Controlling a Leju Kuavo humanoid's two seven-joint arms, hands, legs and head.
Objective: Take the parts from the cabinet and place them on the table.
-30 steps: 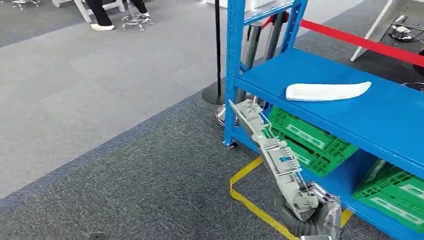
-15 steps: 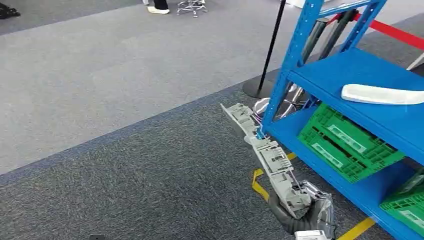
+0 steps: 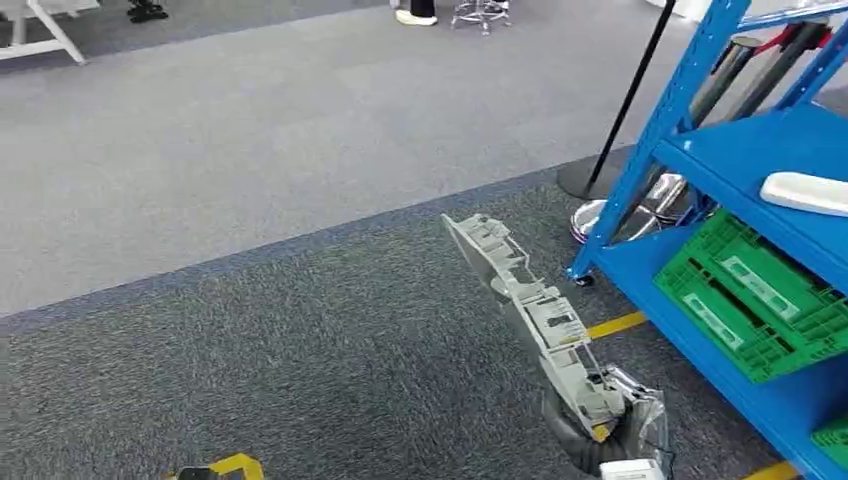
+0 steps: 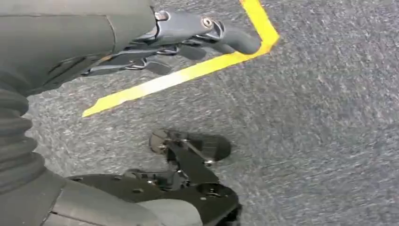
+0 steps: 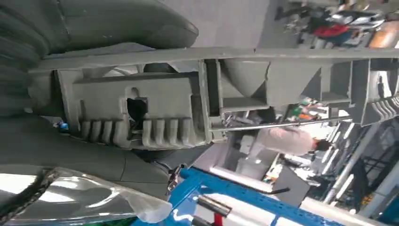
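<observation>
Swung left since earlier, rack [image 3: 740, 190] sliding rightward. Right fingers [image 3: 610, 395] clamp part [image 3: 525, 305]; left fingers [image 4: 188, 35] spread, empty. Keep grip firm, part level.

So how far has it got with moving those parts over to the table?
Partway. One part is off the shelves: the right hand grips a long grey ribbed plastic panel, carried over dark carpet beside the blue metal cabinet. The left hand holds nothing. Still left: setting the panel on the table, and a white curved plastic part still lies on the shelf.

Grey part [image 3: 530, 310], blue cabinet [image 3: 740, 150], green crates [image 3: 750, 295], yellow floor tape [image 3: 615, 324].
</observation>
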